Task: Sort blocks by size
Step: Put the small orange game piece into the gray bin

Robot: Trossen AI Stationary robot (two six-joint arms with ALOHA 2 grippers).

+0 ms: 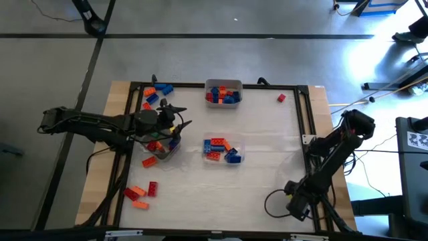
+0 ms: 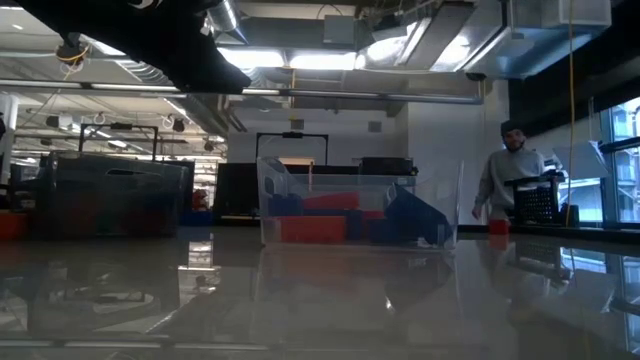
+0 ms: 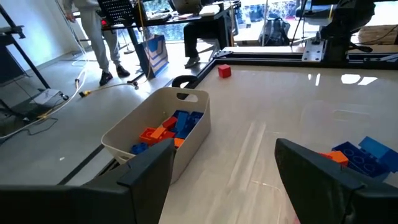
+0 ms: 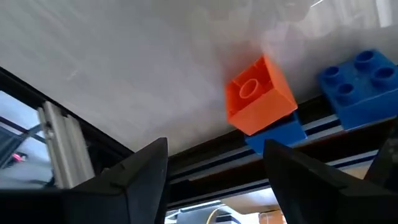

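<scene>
Clear tray of blocks is half hidden beneath the left gripper, jaws wide, empty. The right gripper moves low over the table corner, jaws apart, empty.

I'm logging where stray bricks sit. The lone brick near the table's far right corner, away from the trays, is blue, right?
Not quite. That lone brick is red, not blue. It does sit apart from the trays near the table's far right corner; the high view shows this, and the left wrist view shows it red too.
</scene>
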